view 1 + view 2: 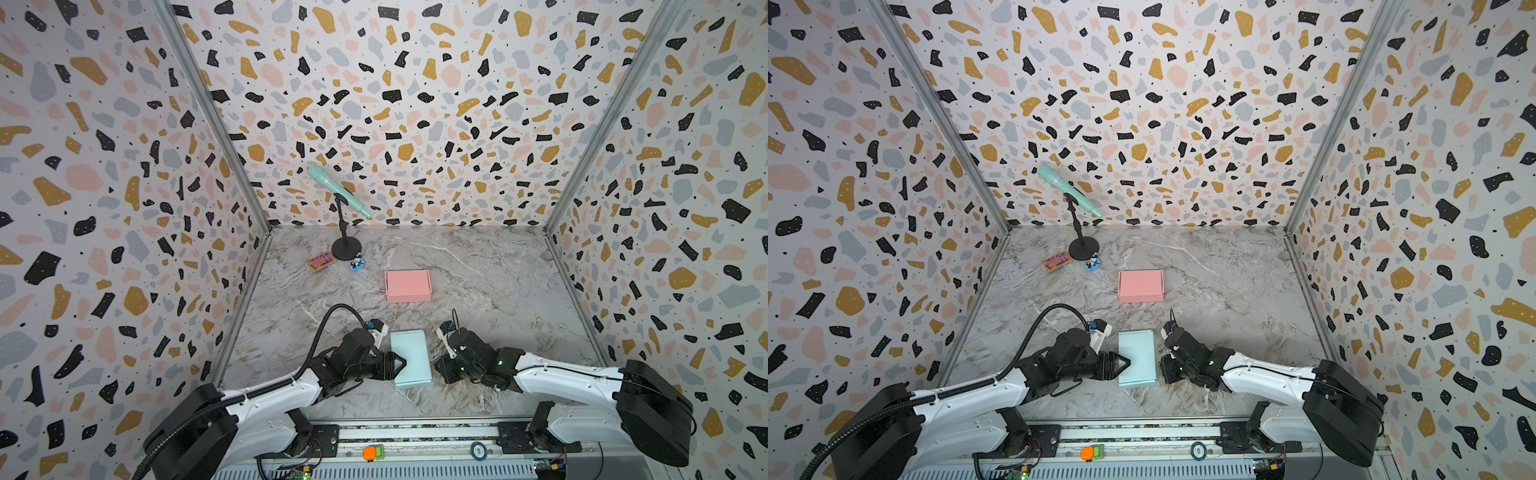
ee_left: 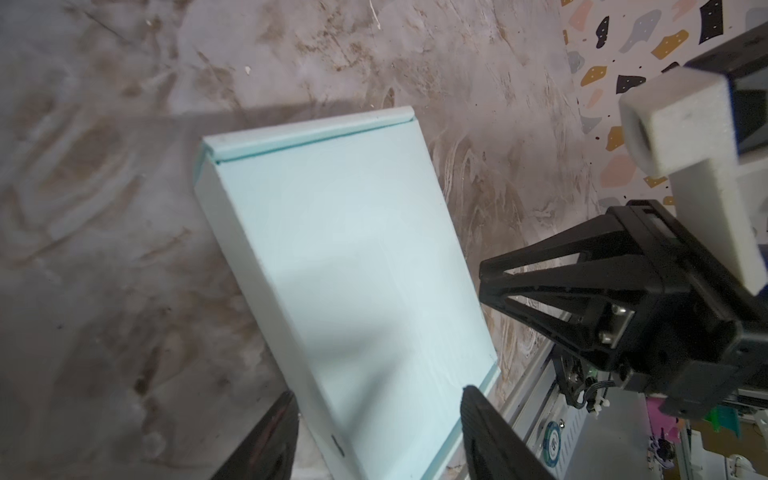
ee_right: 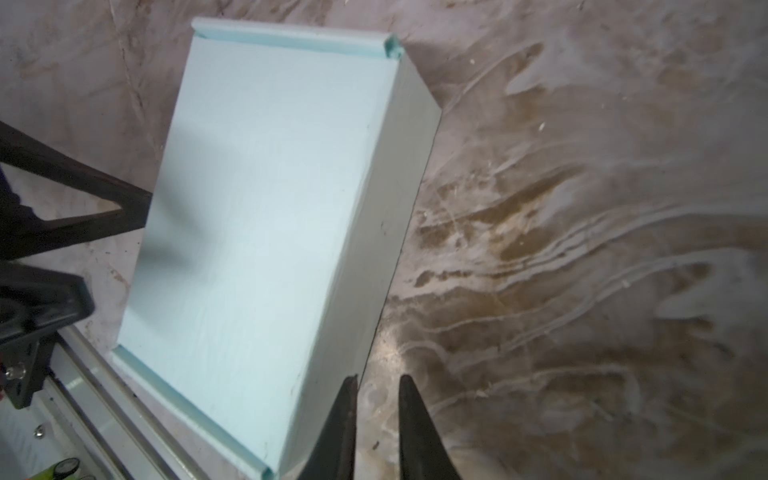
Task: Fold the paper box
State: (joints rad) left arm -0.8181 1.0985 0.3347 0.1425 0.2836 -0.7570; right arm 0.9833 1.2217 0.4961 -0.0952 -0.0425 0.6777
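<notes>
left gripper [image 2: 379,395]: wide, straddling blue paper box [image 1: 411,357]
right gripper [image 3: 379,380]: narrow, empty
risk: a finger may snag and reopen it

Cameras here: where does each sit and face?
Both top views: high behind, facing table and back wall; left arm, right arm show.
Left wrist: on left arm, looking down at blue box; own jaws, right arm's jaws.
Right wrist: on right arm, same box; own jaws, left arm's jaws.
Shared: blue box.
</notes>
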